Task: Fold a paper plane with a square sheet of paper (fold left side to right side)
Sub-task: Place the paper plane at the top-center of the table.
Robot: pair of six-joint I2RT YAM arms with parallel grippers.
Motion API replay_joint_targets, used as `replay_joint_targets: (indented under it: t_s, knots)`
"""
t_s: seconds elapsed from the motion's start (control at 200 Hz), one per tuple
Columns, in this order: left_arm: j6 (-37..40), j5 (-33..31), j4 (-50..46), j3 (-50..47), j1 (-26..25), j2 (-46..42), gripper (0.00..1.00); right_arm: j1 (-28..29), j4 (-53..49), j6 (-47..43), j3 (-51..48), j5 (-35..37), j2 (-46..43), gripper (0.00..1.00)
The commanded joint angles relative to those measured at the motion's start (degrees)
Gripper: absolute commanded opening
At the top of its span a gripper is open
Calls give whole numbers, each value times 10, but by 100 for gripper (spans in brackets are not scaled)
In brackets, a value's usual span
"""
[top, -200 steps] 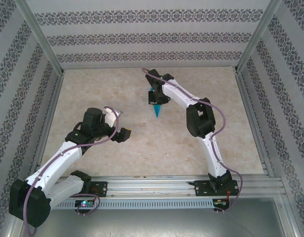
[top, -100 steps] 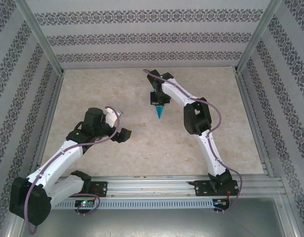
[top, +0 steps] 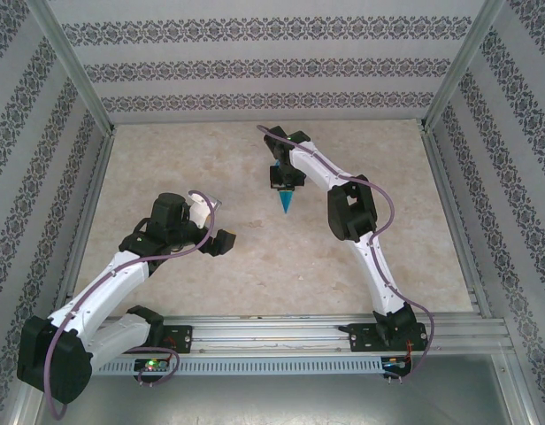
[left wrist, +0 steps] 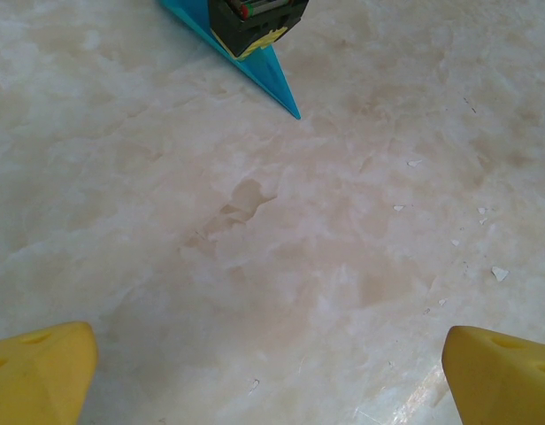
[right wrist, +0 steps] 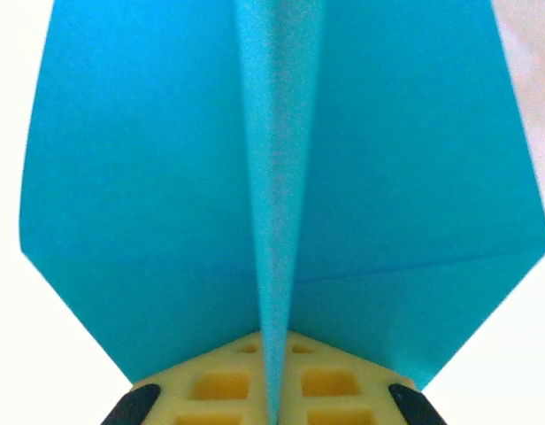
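Note:
The square sheet of paper stands folded as a narrow teal paper plane (top: 285,202), nose pointing toward the arms, at the table's middle rear. My right gripper (top: 285,180) is shut on its middle from above. In the right wrist view the yellow fingers (right wrist: 211,390) pinch the plane's upright centre ridge, and its wings (right wrist: 140,195) spread flat to both sides of my right gripper (right wrist: 274,394). My left gripper (top: 221,241) hovers open to the left front, well apart from the plane. The left wrist view has the plane's nose (left wrist: 271,78) under the right gripper (left wrist: 255,19), with my left gripper (left wrist: 272,381) wide open.
The marble-patterned table top (top: 255,266) is bounded by metal rails (top: 87,212) and patterned walls (top: 272,71). Small white flecks (left wrist: 498,273) lie on the surface to the right of the left gripper. The arm bases sit on the front rail (top: 272,332).
The right arm has shifted a little to the right with the plane in its grip, mostly in the first half second. The left arm has barely moved.

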Motion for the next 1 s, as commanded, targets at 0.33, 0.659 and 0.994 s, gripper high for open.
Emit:
replay_joint_targets:
  t_s: [0.33,0.659,0.994]
  knots:
    - [11,11,-11,18,4,1,100,-3,-17,-7,0,-6,14,28]
    - [12,10,-12,18,4,2,100,0,-14,-7,-8,1,-7,33]
    - [14,9,-14,19,4,1,100,2,-14,-10,-14,0,-22,33]
